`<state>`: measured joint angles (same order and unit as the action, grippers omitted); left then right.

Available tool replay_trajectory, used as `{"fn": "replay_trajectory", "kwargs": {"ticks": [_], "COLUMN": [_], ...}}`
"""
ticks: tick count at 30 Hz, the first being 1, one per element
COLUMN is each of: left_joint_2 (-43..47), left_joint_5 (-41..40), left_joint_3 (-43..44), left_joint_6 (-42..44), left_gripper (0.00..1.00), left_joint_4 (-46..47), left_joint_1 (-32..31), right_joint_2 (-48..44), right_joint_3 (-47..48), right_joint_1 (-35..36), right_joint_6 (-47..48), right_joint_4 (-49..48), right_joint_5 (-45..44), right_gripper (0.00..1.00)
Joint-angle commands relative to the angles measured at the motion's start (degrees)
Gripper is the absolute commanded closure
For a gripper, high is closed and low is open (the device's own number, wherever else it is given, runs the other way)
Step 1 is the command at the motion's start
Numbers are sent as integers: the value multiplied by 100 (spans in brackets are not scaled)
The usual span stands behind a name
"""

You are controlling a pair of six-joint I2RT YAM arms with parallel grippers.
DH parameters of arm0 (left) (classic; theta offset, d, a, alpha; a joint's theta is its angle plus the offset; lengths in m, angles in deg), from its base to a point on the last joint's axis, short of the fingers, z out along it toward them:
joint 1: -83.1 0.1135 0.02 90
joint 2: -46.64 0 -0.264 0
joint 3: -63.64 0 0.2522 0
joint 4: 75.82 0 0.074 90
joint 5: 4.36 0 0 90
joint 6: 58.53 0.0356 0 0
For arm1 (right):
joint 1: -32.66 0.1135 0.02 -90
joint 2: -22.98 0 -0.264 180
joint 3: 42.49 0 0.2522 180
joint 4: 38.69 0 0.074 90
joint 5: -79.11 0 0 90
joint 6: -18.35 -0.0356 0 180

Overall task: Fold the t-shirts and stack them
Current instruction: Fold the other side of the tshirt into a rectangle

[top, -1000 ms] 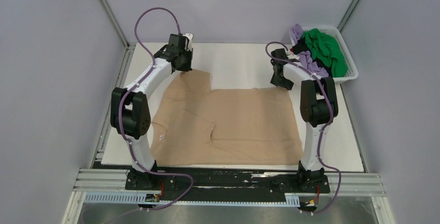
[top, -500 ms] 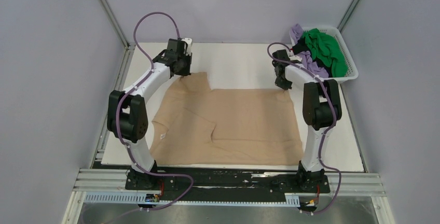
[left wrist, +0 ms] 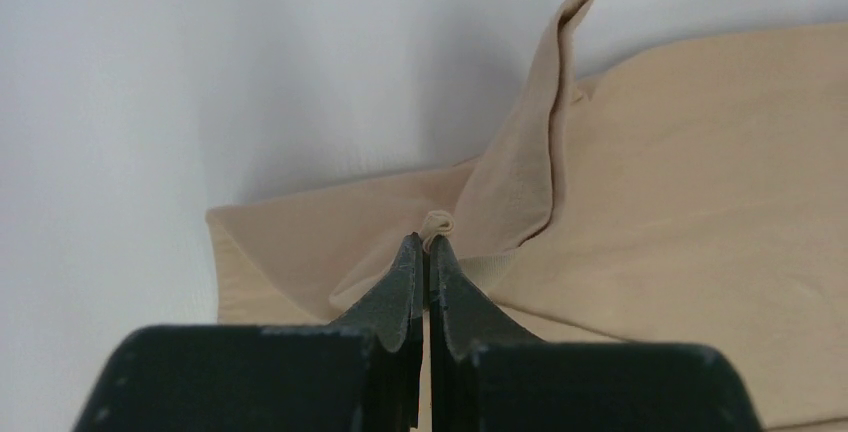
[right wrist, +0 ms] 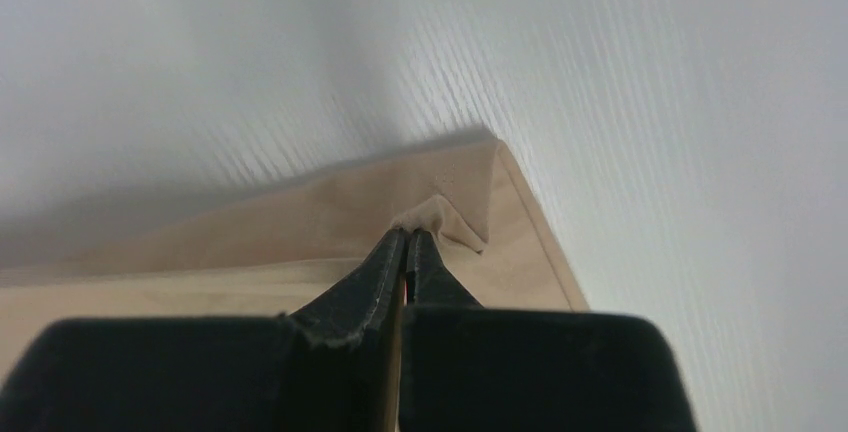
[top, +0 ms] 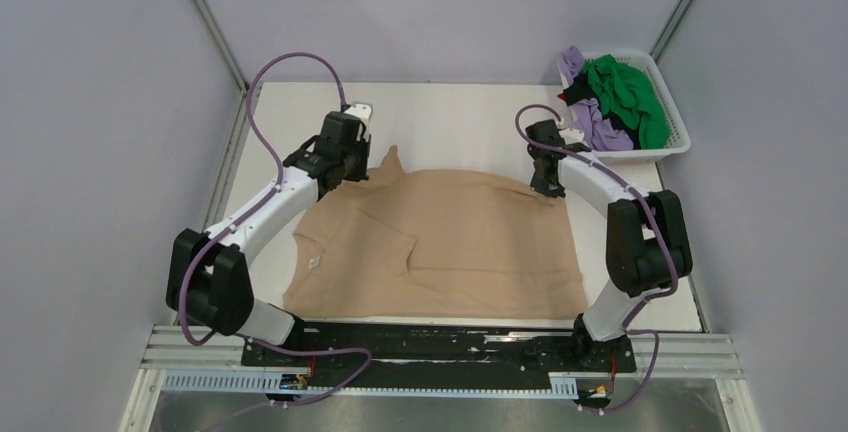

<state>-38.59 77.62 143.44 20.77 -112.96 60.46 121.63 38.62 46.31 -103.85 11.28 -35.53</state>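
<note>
Here, left gripper (left wrist: pixel 425 252) and right gripper (right wrist: pixel 405 252), fingers pressed together, each pinch a far-edge fold of the tan cloth t-shirt (top: pixel 470 242) spread on the white table (top: pixel 450 117). Its small white tag (top: pixel 313 263) is unreadable. Far right, a white plastic lattice basket (top: pixel 683 138) holds a bright green shirt (top: pixel 625 92) and a lilac shirt (top: pixel 603 130).

On the table (top: pixel 450 117), spread t-shirt (top: pixel 470 242) at centre, basket (top: pixel 676 142) at far right corner, heaped t-shirts (top: pixel 620 97) inside it
</note>
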Motion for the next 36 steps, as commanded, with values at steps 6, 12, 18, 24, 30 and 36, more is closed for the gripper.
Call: {"fn": "replay_trajectory", "kwargs": {"ticks": [6,12,18,24,30,36], "left_joint_2": [1662,2479,3199,3556,3757,3858], "left_joint_5": [-1137,-1383,-1545,-1457,-1314,-744], "left_joint_3": [-957,-1363,-1391,-1459,-1501,-1561], "left_joint_6": [-949,-1597,-2252,-2617,-2938,-3202], "left_gripper": [100,100,100,100,100,100], "left_joint_4": [-468,-1159,-2007,-2601,-3204,-3478], "left_joint_1": [-701,-921,-951,-960,-1001,-1037], "right_joint_2": [-1241,-1834,-2173,-2381,-2363,-2400], "right_joint_3": [-756,-1029,-1234,-1323,-1273,-1385], "right_joint_1": [215,223,223,219,221,218], "right_joint_6": [-387,-427,-384,-383,-442,-505], "right_joint_4": [460,783,902,1028,1185,1265], "right_joint_5": [138,221,402,409,433,606], "right_gripper": [100,100,100,100,100,98]}}
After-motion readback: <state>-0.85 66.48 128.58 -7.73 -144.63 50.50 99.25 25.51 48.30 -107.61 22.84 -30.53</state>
